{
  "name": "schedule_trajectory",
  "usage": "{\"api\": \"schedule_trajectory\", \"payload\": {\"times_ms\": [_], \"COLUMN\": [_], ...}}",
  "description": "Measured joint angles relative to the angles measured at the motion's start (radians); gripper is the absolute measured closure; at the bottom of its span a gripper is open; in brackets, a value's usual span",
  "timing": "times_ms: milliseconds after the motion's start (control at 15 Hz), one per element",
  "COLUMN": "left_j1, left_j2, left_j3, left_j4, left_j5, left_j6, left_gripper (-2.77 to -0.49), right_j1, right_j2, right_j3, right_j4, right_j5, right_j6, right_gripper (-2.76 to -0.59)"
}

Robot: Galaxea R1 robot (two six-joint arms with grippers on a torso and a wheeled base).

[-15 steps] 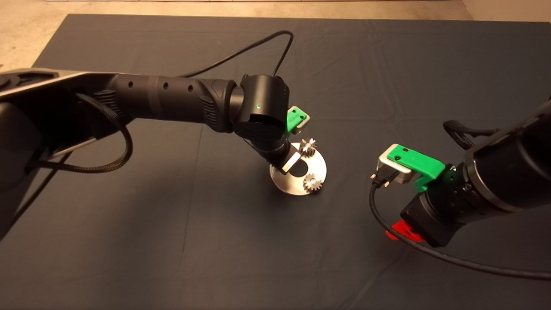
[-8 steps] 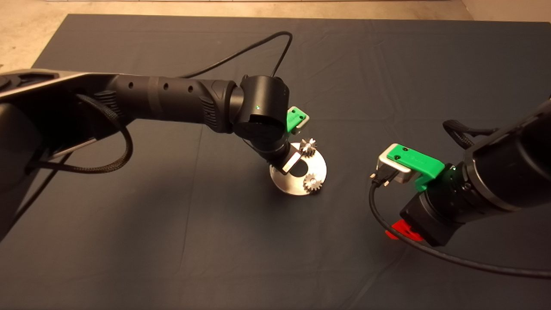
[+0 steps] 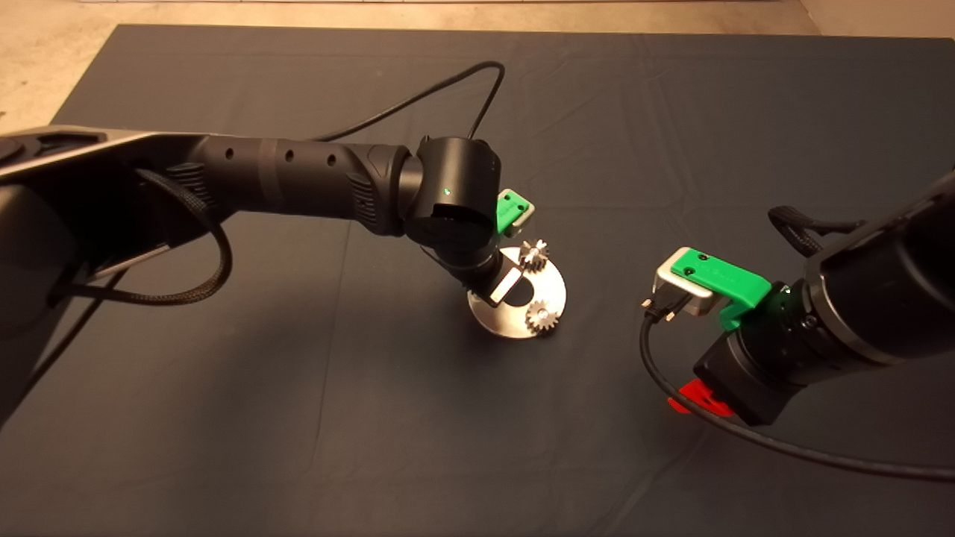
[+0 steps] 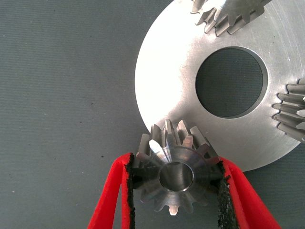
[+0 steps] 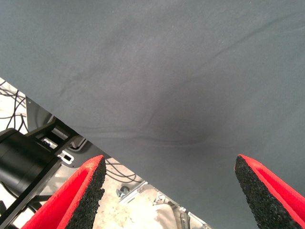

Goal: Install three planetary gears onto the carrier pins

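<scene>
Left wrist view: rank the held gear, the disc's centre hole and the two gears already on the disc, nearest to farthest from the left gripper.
1. Held gear, between the left gripper's fingers, at the disc's edge.
2. Centre hole, mid-disc.
3. Two seated gears, at the disc's far rim: the right one nearer than the top one.

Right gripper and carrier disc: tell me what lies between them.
In the head view, only bare dark mat separates the right gripper from the carrier disc. The left gripper holds the third gear at the disc's opposite edge.
</scene>
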Motion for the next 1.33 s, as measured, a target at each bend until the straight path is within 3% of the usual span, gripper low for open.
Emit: {"api": "schedule_trajectory", "payload": {"times_ms": [400,800,1333], "left_j1": [0.009,0.018,0.019], "left_j2": [0.0,0.009,-0.006], "left_j3": [0.0,0.0,0.0], "left_j4": [0.0,0.0,0.001], "left_j5": [-0.001,-0.033,-0.033], "left_j6": [-0.002,-0.006,-0.004], "left_gripper": [-0.79,-0.78,-0.78], "right_j1": [0.003,0.008,0.008], "right_j2": [0.0,0.0,0.0], "right_j3": [0.0,0.0,0.0], "right_j4": [0.0,0.0,0.0], "right_j5": [0.0,0.0,0.0], "right_j6": [0.0,0.0,0.0], "right_gripper": [-2.0,-2.0,-2.0]}}
